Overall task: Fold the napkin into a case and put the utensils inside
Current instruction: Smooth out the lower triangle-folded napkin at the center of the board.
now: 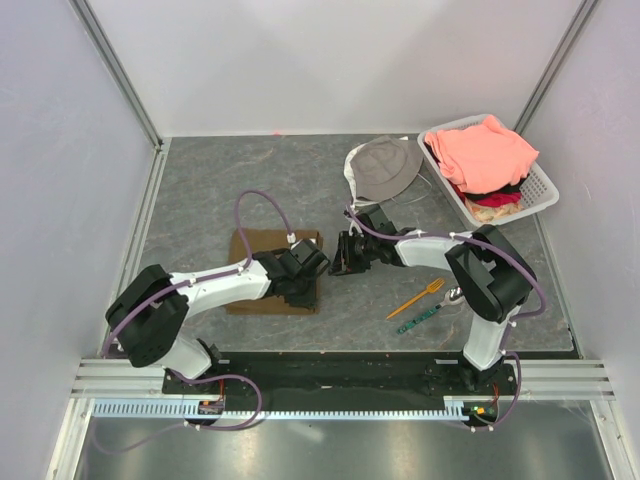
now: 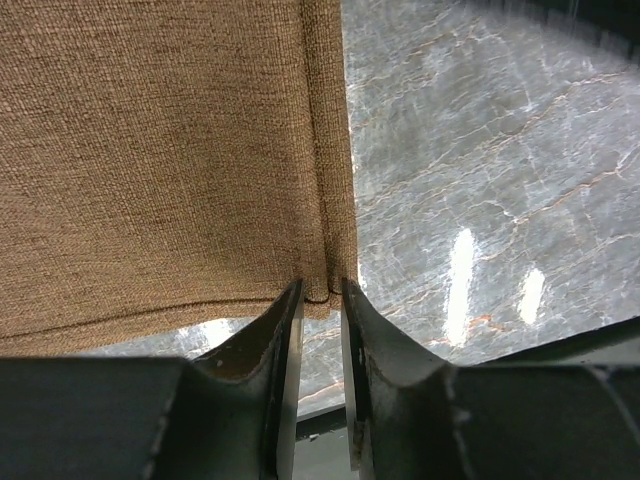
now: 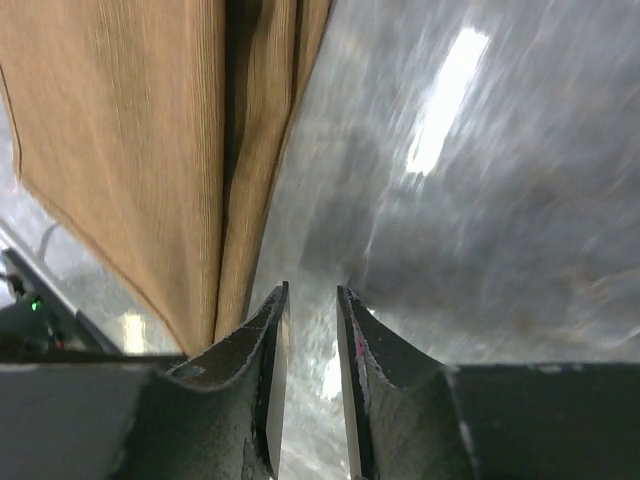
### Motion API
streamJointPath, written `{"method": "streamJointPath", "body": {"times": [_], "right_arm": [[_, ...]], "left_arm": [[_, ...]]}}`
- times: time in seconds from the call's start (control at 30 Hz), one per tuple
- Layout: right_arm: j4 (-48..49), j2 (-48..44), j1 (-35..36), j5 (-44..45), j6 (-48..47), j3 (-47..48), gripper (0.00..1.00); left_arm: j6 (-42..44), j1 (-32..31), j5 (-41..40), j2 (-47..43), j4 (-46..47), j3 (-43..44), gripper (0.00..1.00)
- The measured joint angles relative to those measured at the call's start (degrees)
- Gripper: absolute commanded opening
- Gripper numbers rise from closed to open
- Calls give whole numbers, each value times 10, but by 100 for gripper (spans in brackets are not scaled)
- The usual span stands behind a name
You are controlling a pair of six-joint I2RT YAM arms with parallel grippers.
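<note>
The grey marbled worktop (image 1: 200, 200) fills the scene, walled in by pale panels. Both arms reach inward from the near edge: the left arm (image 1: 215, 285) stretches right over the cloth, and the right arm (image 1: 480, 270) bends left toward the middle.

At the far right corner a white basket (image 1: 545, 190) sits at an angle, heaped with salmon-pink clothes (image 1: 490, 150). The napkin (image 1: 262, 248) lies flat left of centre as a brown rectangle. One long edge is turned over into a narrow doubled strip, and the right wrist view shows a dark slit between its layers. A grey bucket hat (image 1: 388, 168) rests on the worktop just left of the basket, well apart from the napkin.

The left end effector (image 2: 322, 300) is at the napkin's near right corner. Its jaws stand a narrow way apart with the end of the doubled strip right at their tips. I cannot tell whether they pinch the cloth or only hang above it. The right end effector (image 3: 312, 300) sits just beside the napkin's right edge. Its jaws are parted, with only bare worktop showing between them, and the cloth passes to their left without touching them.

The orange fork (image 1: 418, 298) and the green patterned utensil (image 1: 419, 320) lie side by side on bare worktop near the right arm's base. Both are slanted the same way and are well apart from the napkin.
</note>
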Motion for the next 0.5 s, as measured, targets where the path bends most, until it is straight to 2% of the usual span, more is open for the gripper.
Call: {"method": "streamJointPath", "body": {"times": [0.1,0.17,0.3,0.5], "right_arm": [[22,-13,12,-13,16,-30,34],[36,-21,24,-20,26,-45,36],[61,-33,49,-30,40,-73,38],[91,-51,66,-40,61,-108,39]], "left_arm": [[0,-1,0,3,4,-3,21],[0,-3,0,7,8,-3,12],[0,-3,-1,14,10,-3,2],[-1,-3,-1,2,10,-6,2]]}}
